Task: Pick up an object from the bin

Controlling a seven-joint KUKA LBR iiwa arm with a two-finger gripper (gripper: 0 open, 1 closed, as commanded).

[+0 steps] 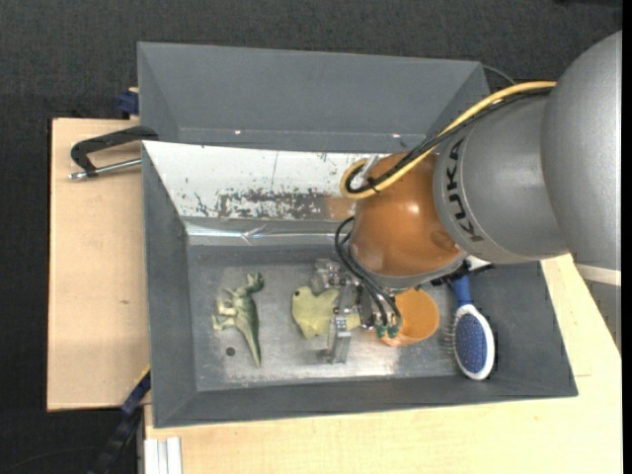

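My gripper [338,340] reaches down in the middle of the bin floor, against the right side of a pale yellow-green lumpy toy [312,312]. The toy lies flat, and its right edge is hidden behind the gripper. Just right of the gripper sits a round orange thing [419,316], partly covered by the wrist. Nothing shows as lifted off the floor.
A green dinosaur figure [243,314] lies on the left part of the floor. Near the right wall is a blue brush with a white rim [473,342]. The arm's orange cover and cables hang over the bin's back right.
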